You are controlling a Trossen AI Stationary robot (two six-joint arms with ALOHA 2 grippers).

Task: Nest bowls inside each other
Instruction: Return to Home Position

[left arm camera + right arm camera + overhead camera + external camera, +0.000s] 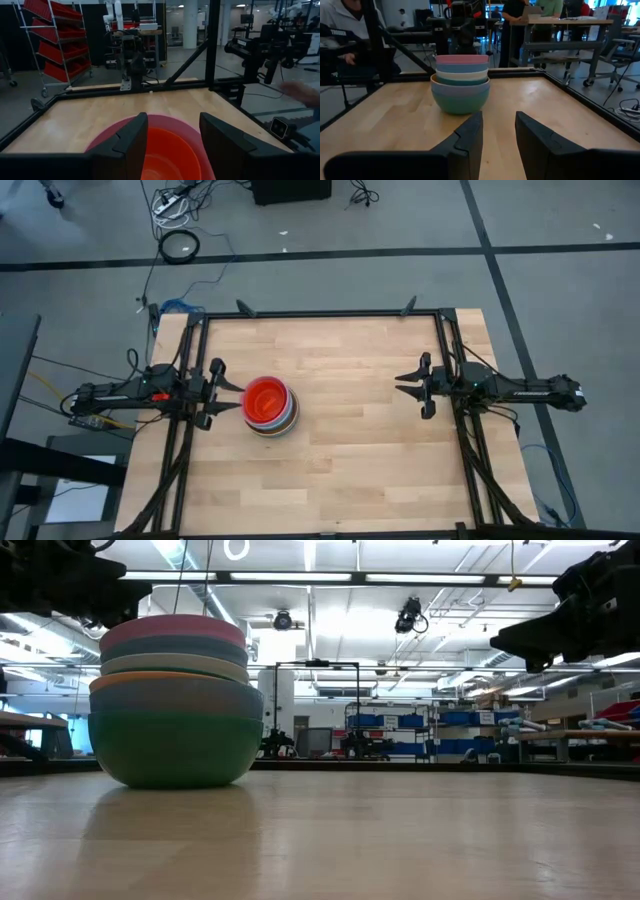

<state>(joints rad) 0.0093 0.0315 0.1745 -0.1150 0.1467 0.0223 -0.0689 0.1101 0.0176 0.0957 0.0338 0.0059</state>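
Several bowls stand nested in one stack [270, 406] on the table, left of its middle; the bottom green bowl [175, 750] rests on the wood, and the red-orange bowl [170, 155] lies innermost inside the pink one [175, 122]. My left gripper [240, 394] hovers open just left of the stack, above its rim, fingers level. My right gripper [400, 385] stays open at the table's right side, pointing at the stack [461, 82] from far off.
A black frame [320, 315] runs along the table's far edge and both sides. Bare wood lies between the stack and the right gripper and toward the near edge. People sit and stand in the room beyond the table.
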